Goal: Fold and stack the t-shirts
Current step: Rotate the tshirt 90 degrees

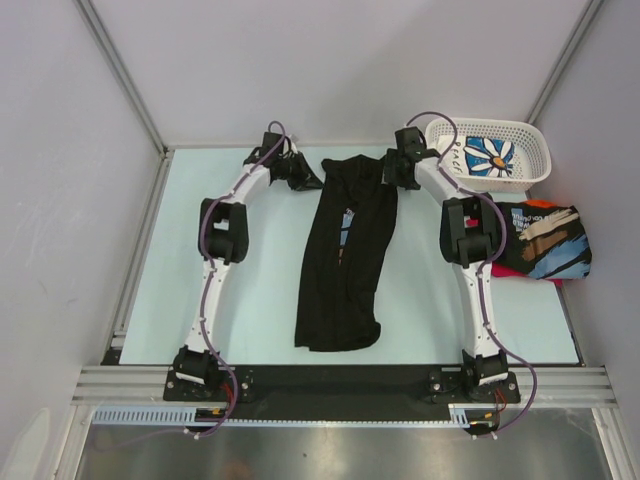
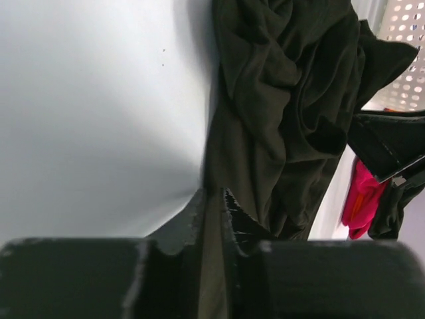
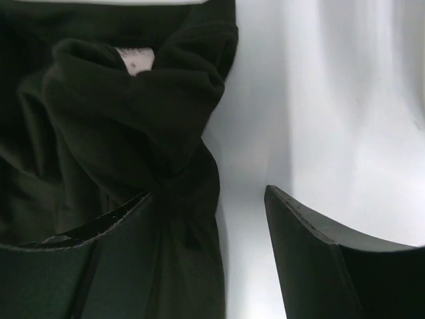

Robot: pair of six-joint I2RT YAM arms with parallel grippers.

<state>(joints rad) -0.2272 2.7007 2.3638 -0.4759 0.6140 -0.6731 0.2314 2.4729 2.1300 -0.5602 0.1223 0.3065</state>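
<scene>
On the tabletop [image 1: 250, 290], top view: black t-shirt [image 1: 340, 270] laid as a long narrow strip between the arms, far end bunched.
Top view, arms: left tool [image 1: 300, 178] and right tool [image 1: 392, 172] down at the strip's two far corners, likely so as to lift that end and bring it over in a fold.
Top view, other pieces: folded stack [image 1: 545, 245] of printed black shirts at the right edge, red t-shirt [image 1: 558, 282] peeking out beneath; daisy t-shirt [image 1: 490, 155] in the basket [image 1: 535, 150].
Left wrist, grip: left tool [image 2: 214, 199] clenched on a thin edge of the black t-shirt [image 2: 279, 100], a pinch too small to make out from above.
Left wrist, background: basket [image 2: 405, 40] and red t-shirt [image 2: 362, 199] beyond; dark shape at right possibly the other tool, hard to tell.
Right wrist, grip: right tool [image 3: 206, 193] released, jaws standing apart, twisted cloth of the black t-shirt [image 3: 119, 119] against one finger, bare tabletop [image 3: 332, 100] by the other; nothing grasped yet.
Right wrist, detail: neck label [image 3: 136, 60] showing, seen in no other view, marking this end as the collar.
</scene>
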